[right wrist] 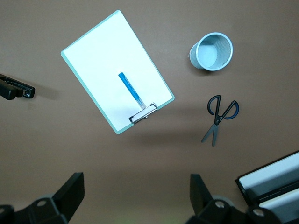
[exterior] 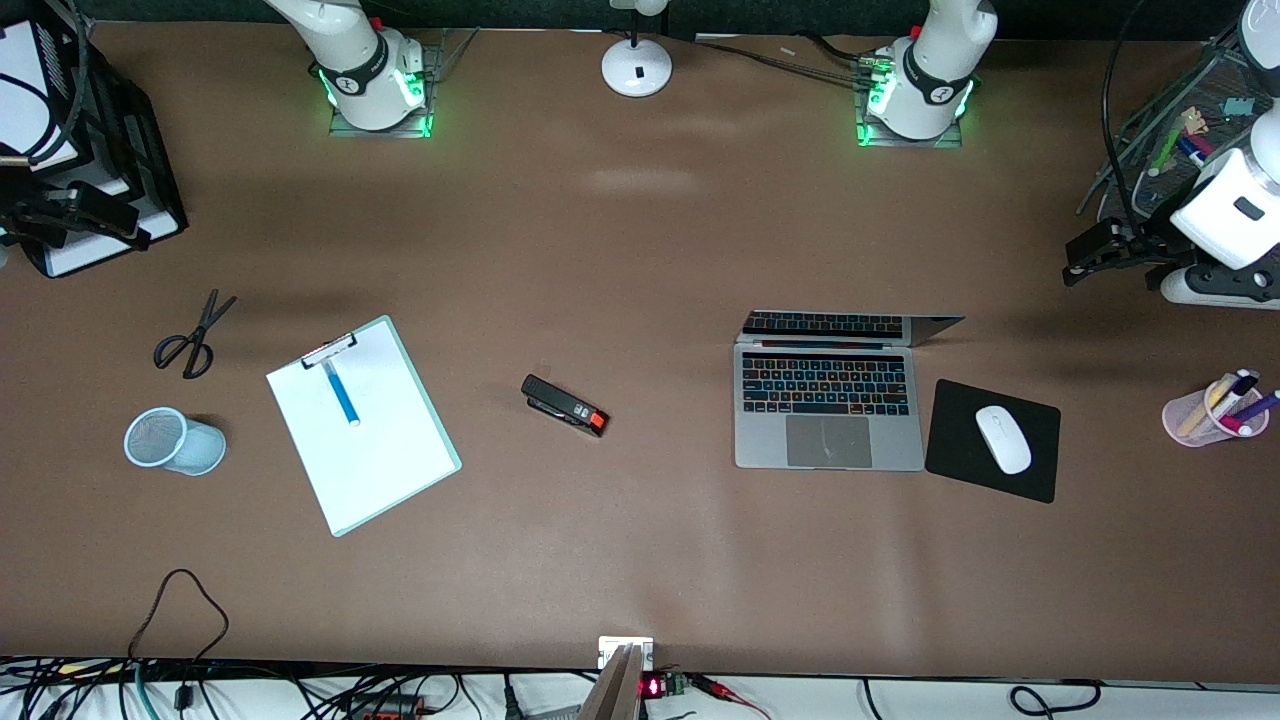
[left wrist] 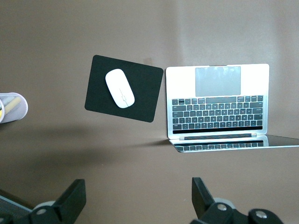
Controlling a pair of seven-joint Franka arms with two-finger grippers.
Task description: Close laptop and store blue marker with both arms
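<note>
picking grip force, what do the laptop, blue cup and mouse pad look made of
Laptop: likely brushed aluminium, matte silver-grey shell. Blue cup: apparently wire mesh, fine grid visible inside, standing upright. Mouse pad: probably soft fabric or rubber, flat matte black, no glare.

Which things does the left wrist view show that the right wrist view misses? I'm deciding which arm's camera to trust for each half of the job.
Only the left wrist view shows the open laptop, the mouse on its black pad, and a pen cup's edge. Only the right wrist view shows the blue marker lying on the clipboard, the mesh cup, the scissors, the stapler's end and a black tray's corner. Both share the bare brown table and their own open gripper: left gripper, right gripper.
</note>
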